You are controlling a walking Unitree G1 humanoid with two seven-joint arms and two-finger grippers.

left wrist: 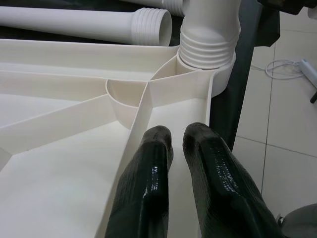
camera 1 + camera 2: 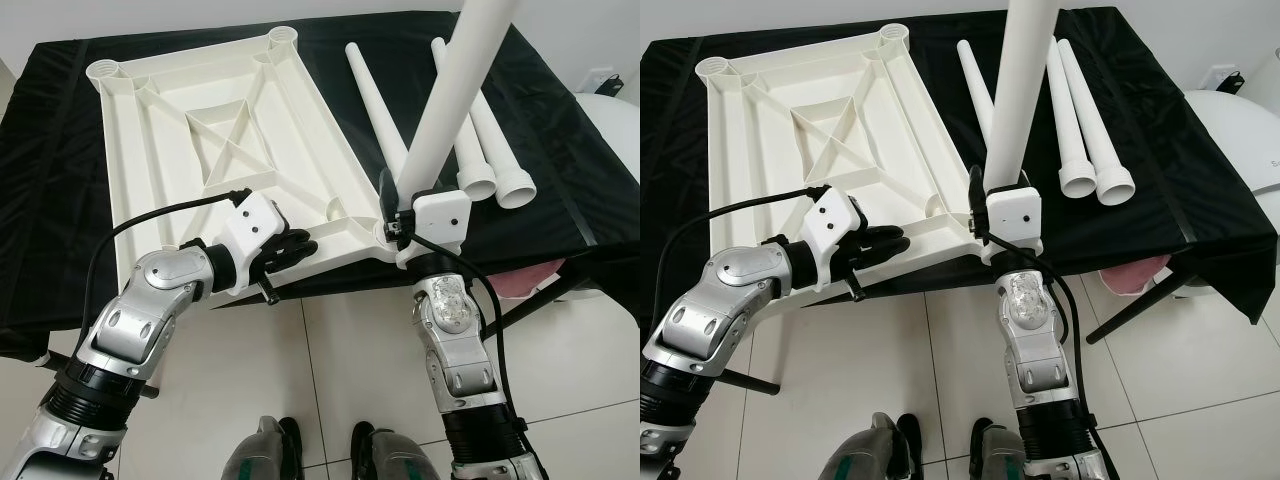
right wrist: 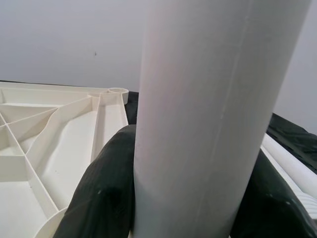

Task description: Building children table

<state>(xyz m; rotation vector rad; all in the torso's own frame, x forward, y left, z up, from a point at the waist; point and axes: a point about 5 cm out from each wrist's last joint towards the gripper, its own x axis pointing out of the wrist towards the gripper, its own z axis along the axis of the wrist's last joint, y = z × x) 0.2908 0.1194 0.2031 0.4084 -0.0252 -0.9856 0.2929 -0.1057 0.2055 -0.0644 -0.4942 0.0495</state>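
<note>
- Black-draped work table (image 2: 560, 150) set on a pale tiled floor (image 2: 340, 350), carrying every white part.
- Upturned white tabletop (image 2: 215, 135), ribbed underside up, spread across the table's left half, one near corner just past the table's front edge.
- Upright table leg (image 2: 450, 95) planted in the tabletop's near right corner socket, ribbed end seated there.
- Three loose legs (image 2: 480, 130) lying on the cloth to the right of the tabletop.
- Right gripper (image 2: 392, 212) clamped around the upright leg low down, a black finger on either side.
- Left gripper (image 2: 296, 247) resting on the tabletop's near edge, fingers (image 1: 148, 168) slightly apart, holding nothing.
</note>
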